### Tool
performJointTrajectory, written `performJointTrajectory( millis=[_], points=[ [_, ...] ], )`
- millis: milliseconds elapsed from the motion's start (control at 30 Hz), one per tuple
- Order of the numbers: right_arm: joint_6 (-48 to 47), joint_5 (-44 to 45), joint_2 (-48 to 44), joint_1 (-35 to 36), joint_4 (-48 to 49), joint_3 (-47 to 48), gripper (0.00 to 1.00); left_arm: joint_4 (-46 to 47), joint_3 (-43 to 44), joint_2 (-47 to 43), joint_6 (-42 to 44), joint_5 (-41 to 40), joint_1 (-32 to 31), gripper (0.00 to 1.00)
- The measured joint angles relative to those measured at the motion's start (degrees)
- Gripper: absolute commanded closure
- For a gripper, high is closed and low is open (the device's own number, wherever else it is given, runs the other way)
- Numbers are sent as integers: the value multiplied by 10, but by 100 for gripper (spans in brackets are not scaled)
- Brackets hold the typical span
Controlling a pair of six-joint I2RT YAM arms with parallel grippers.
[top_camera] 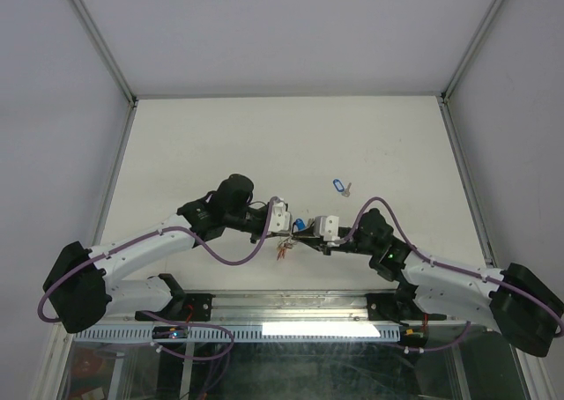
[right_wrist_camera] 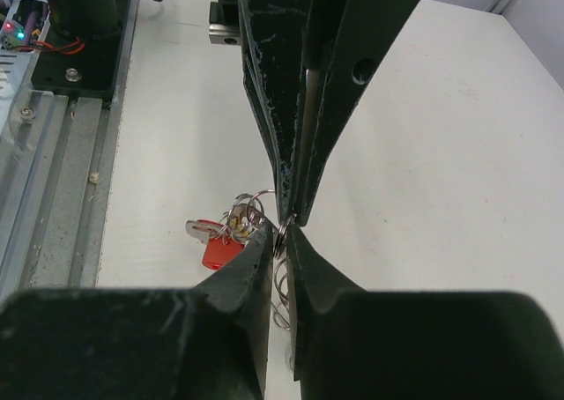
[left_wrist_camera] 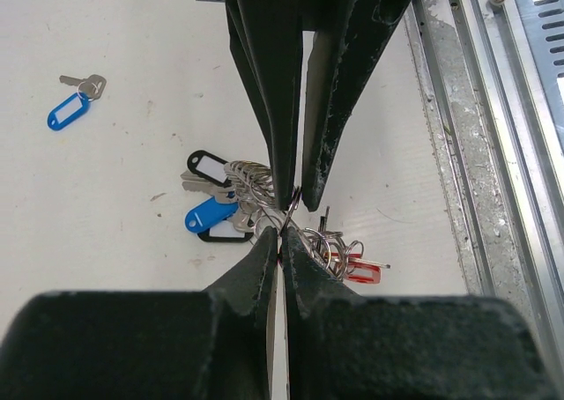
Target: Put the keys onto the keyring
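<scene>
Pinches the keyring [left_wrist_camera: 249, 178] shut in the left tool [left_wrist_camera: 280, 241], mid-frame, low over the desk [left_wrist_camera: 106, 241]. Meets it from the frame's top with the right tool [left_wrist_camera: 298, 202], jaws at a narrow slit; cannot tell whether gripping. Probably light, stiff, springy, slippery wire: best taken on bare coil, clear of the tagged keys [left_wrist_camera: 210, 215]. Runs to both sides of the tips, tags fanned left and right.

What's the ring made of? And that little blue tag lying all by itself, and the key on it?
The ring looks like bare metal: silvery-grey wire loops that glint in the light. The blue tag is probably plastic, because it has one bright, even colour and a smooth, soft shine. Its key looks like metal too: pale silver and a bit shiny.
</scene>
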Motion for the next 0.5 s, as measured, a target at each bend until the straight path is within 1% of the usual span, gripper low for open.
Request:
performJointTrajectory(
  millis=[233, 467, 500],
  points=[
    [-2, 16, -6, 0, -47, 10, 100, -2, 2, 0, 0, -2, 0, 100],
    [12, 27, 5, 0, -75, 31, 100, -11, 2, 0, 0, -3, 0, 100],
    [16, 28, 8, 0, -79, 33, 100, -12, 2, 0, 0, -4, 0, 97]
  ],
)
